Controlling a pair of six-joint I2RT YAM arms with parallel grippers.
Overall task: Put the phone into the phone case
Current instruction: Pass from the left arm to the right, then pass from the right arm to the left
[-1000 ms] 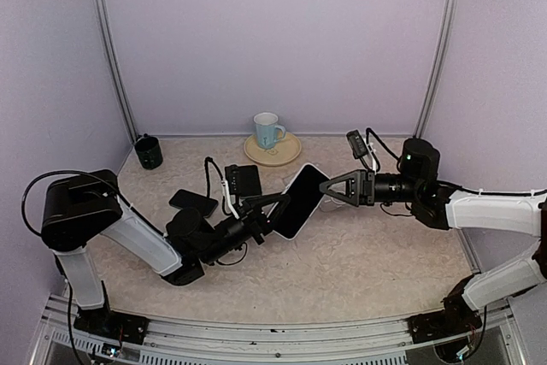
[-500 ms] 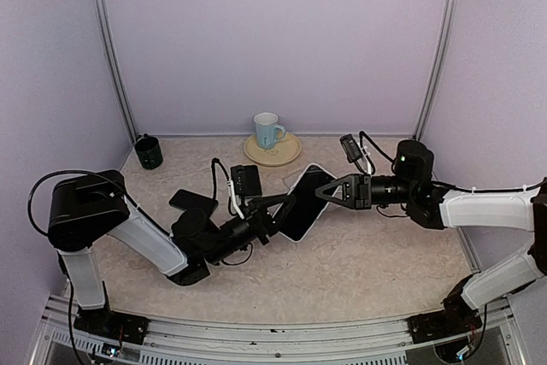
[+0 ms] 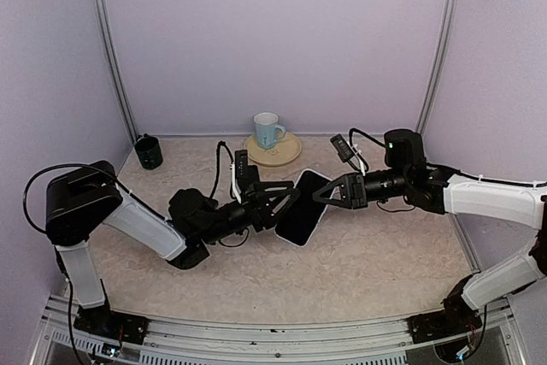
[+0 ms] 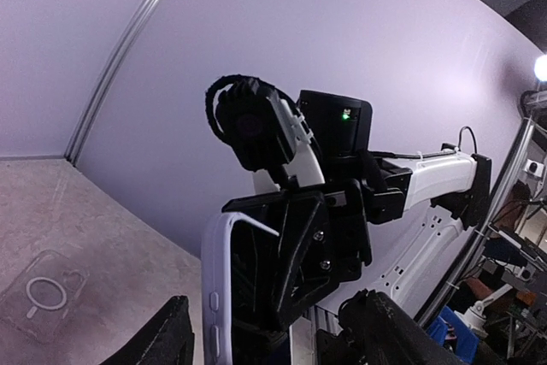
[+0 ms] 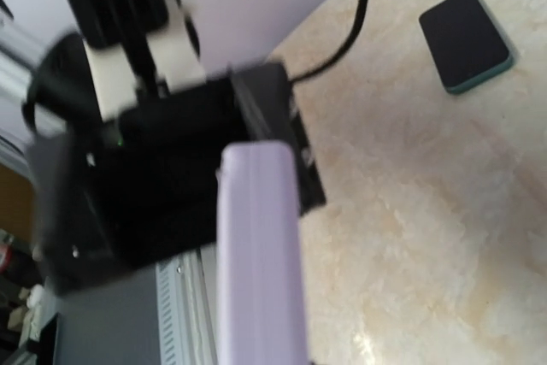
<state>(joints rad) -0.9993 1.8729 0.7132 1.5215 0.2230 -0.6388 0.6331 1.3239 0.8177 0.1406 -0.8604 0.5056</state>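
Observation:
A phone case (image 3: 302,208) with a lavender-white rim and a dark face hangs tilted above the middle of the table. My right gripper (image 3: 315,197) is shut on its upper right edge. The case's lavender edge (image 5: 256,254) runs up the middle of the right wrist view. My left gripper (image 3: 279,202) is open, its fingers (image 4: 162,341) apart on either side of the case's (image 4: 218,297) left edge. I cannot tell whether anything sits in the case. A dark phone (image 5: 466,40) with a teal edge lies flat on the table, hidden behind the left arm in the top view. A clear case (image 4: 43,295) with a ring mark also lies on the table.
A blue mug (image 3: 267,129) stands on a yellow plate (image 3: 289,155) at the back centre. A dark cup (image 3: 148,151) sits in the back left corner. Lilac walls close the table in on three sides.
My right gripper has shut on the case and my left gripper has opened and let go of it. Both grippers and the case have shifted slightly.

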